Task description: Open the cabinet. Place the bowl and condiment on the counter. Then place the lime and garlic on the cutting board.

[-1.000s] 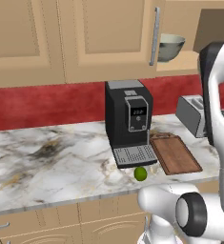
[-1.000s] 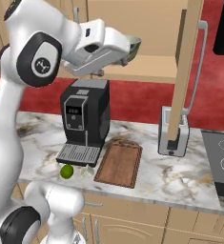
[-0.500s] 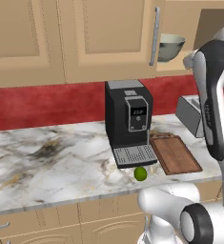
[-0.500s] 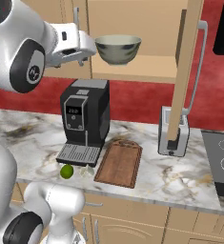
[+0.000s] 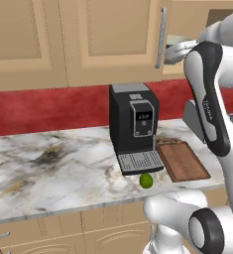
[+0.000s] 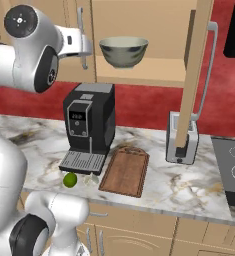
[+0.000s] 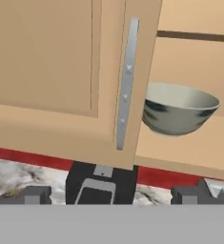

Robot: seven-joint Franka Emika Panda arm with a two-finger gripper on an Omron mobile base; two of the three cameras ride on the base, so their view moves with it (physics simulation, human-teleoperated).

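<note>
The end effector (image 7: 111,194) is observed with jaws spread wide and empty before the closed left door of the cabinet (image 7: 61,71), while the bowl (image 7: 179,108) is noted upright on the open shelf, offset to the right and slightly beyond

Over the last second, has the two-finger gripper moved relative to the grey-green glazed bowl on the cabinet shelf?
Yes. In the right base view the gripper has drawn back leftward from the grey-green glazed bowl, ending in front of the closed tan door's silver handle, jaws open and empty.
</note>
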